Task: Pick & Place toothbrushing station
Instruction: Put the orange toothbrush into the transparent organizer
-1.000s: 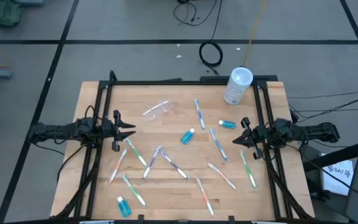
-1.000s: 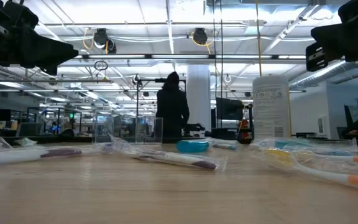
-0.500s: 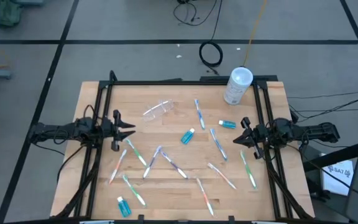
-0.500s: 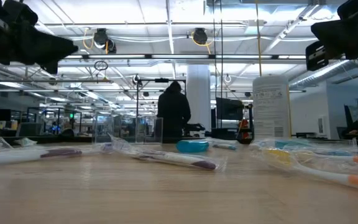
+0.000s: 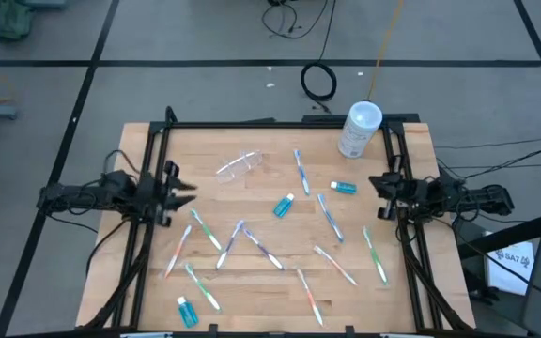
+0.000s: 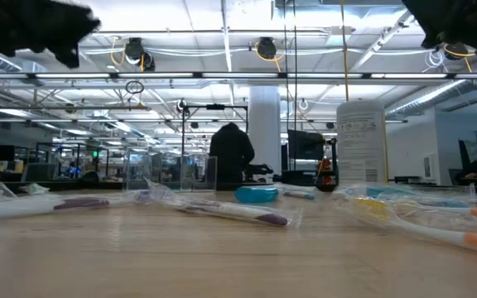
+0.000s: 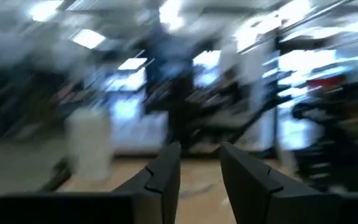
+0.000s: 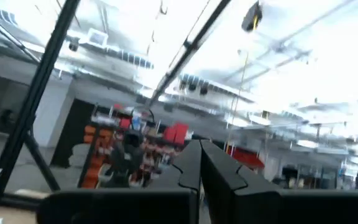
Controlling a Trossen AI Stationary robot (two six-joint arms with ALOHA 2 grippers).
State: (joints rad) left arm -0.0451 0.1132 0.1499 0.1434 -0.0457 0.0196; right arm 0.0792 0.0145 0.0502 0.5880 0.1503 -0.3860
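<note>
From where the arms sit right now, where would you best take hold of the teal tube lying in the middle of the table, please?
Probably across the body of the teal tube, coming straight down. It lies flat and diagonal, white cap pointing toward the far right, so turn the claw to close across its narrow width. It has clear wood around it; the nearest toothbrush lies apart. The right claw sits somewhat nearer.

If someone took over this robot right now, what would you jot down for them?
Left gripper: open, empty, raised over the table's left edge.
Right gripper: shut, empty, raised over the right edge.
Toothbrushes, three tubes and the clear plastic holder lie scattered on the table.
Done: nothing picked up or gathered.
Left: the whole job.
</note>
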